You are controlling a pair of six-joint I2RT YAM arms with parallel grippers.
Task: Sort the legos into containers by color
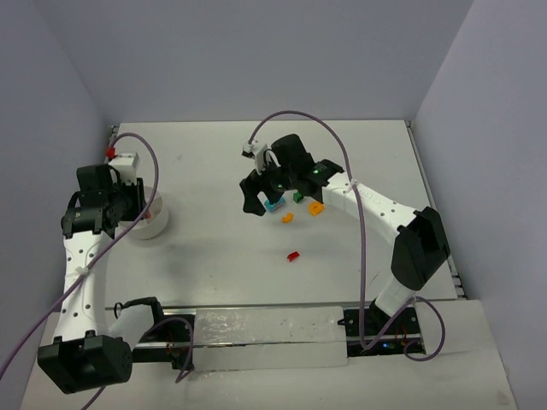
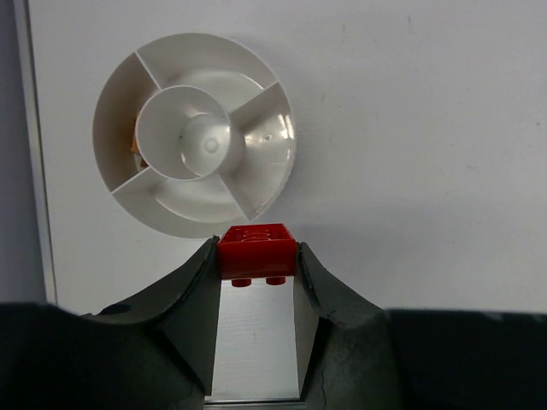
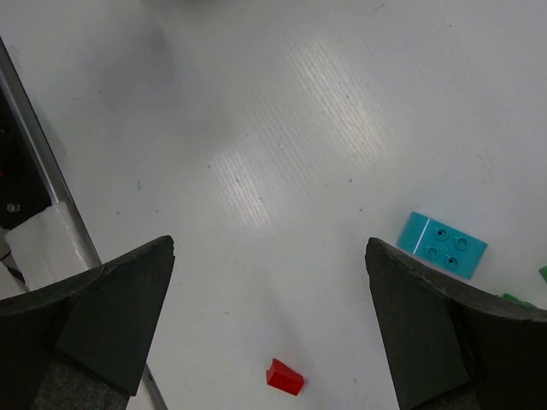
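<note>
White table (image 1: 214, 256) | left end effector (image 2: 256, 266) grips red lego (image 2: 256, 243) at 6 o'clock of bowl (image 2: 109, 90) | right end effector (image 3: 269, 256) wide, empty | five loose legos (image 1: 288, 218) left

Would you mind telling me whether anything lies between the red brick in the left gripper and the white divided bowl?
Nothing visible does. The small red plastic brick sits clamped in the left gripper, and no table shows between it and the round white divided bowl just ahead in the wrist view.
</note>
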